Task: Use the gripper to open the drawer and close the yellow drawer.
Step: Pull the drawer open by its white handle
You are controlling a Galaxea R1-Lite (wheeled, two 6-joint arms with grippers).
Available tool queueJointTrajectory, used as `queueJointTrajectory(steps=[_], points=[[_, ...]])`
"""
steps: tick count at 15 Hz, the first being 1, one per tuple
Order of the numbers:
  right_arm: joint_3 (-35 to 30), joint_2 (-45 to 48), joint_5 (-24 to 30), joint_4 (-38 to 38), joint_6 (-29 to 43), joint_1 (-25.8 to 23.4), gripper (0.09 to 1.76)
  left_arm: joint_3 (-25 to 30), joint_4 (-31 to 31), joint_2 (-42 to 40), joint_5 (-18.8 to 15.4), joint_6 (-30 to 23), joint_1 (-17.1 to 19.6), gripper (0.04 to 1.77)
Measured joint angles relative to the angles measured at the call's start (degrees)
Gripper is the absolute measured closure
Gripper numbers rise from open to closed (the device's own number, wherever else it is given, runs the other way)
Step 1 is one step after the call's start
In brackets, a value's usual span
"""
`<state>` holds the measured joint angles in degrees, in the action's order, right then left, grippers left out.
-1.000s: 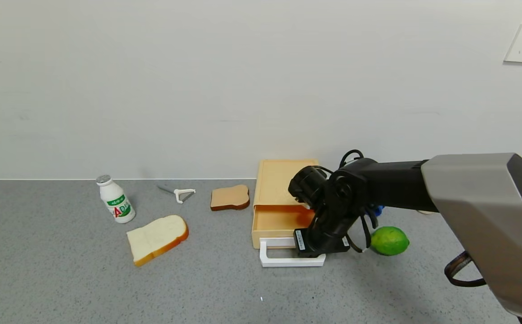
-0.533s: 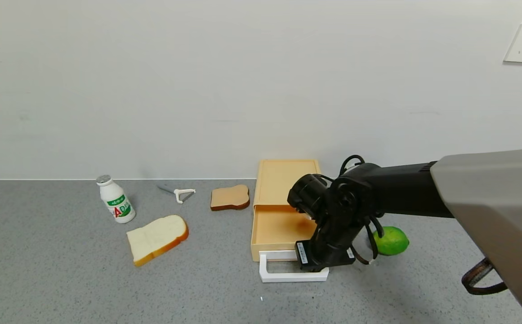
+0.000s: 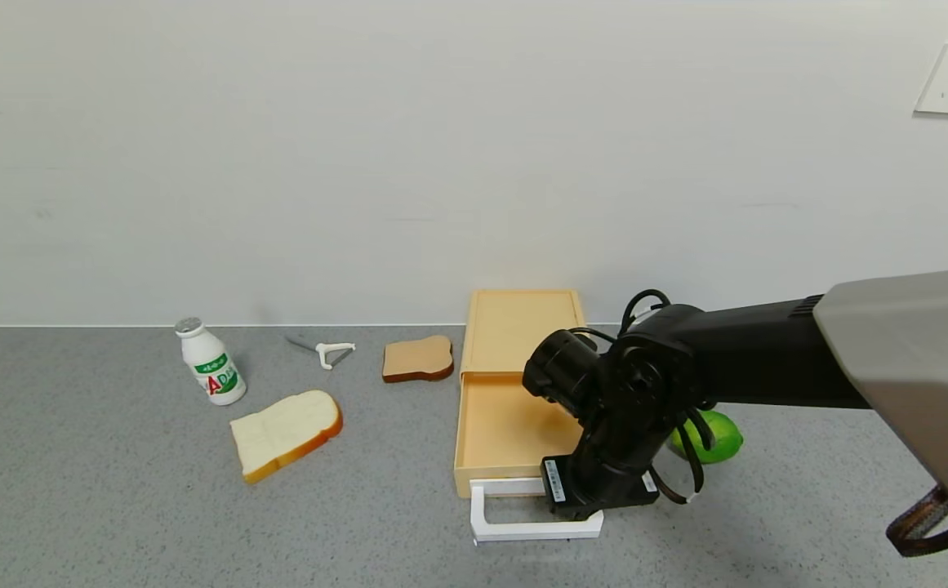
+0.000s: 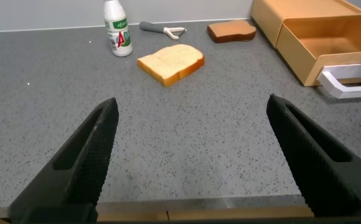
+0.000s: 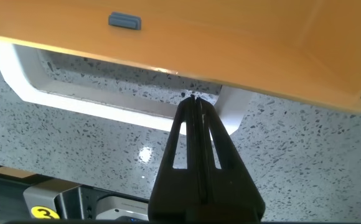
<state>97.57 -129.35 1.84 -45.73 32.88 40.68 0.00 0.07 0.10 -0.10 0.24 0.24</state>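
Drawer (image 3: 500,425) tray slid out toward 6 o'clock — right gripper (image 5: 196,102), fingers pressed together, hooked inside its white handle (image 3: 532,528); left gripper (image 4: 193,149) spread wide.

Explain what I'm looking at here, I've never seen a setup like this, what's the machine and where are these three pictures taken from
This is a two-armed robot. One picture looks down from its head; the other two come from cameras on each wrist. The right gripper, its fingers shut, is hooked inside the white loop handle of a pale-yellow drawer, whose tray is slid out. The left gripper hangs open over bare counter, holding nothing. On the grey counter lie a small white bottle, a peeler, a pale bread slice, a brown bread slice and a green fruit behind the right arm.
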Motion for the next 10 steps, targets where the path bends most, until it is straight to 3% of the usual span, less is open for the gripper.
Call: queueJointTrajectory(steps=[10], points=[[-3.1, 1.2, -0.2, 0.3, 1.2, 1.0, 1.73, 0.0, 0.0, 0.0, 0.0, 0.0, 0.0, 0.09]])
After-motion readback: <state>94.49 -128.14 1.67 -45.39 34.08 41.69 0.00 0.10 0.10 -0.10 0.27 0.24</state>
